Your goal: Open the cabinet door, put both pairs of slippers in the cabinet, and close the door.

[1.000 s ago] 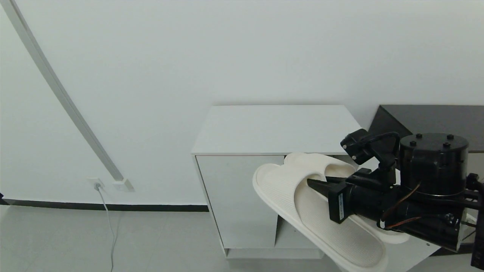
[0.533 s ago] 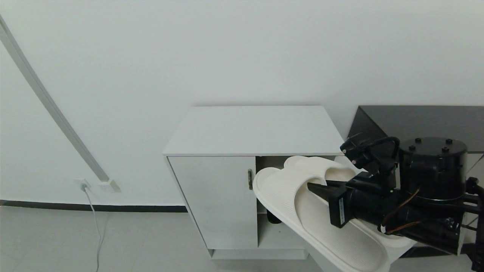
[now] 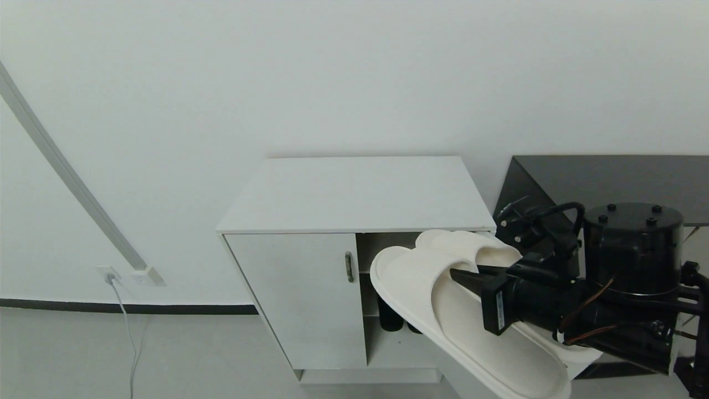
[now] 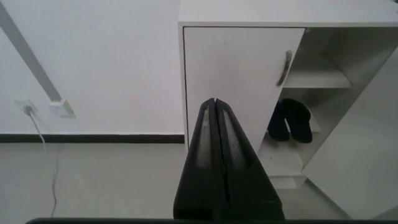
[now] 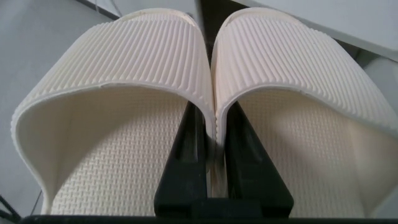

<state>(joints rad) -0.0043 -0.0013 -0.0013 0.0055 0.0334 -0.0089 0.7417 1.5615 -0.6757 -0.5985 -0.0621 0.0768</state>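
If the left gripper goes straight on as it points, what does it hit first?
Probably the closed door panel: the left gripper lines up with it, beside the handle. Depth is unclear.

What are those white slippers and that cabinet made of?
The white slippers look like soft moulded foam or rubber, matte: ribbed straps, embossed footbeds. The cabinet seems laminated board, smooth matte white in flat panels; its handle looks like dull metal.
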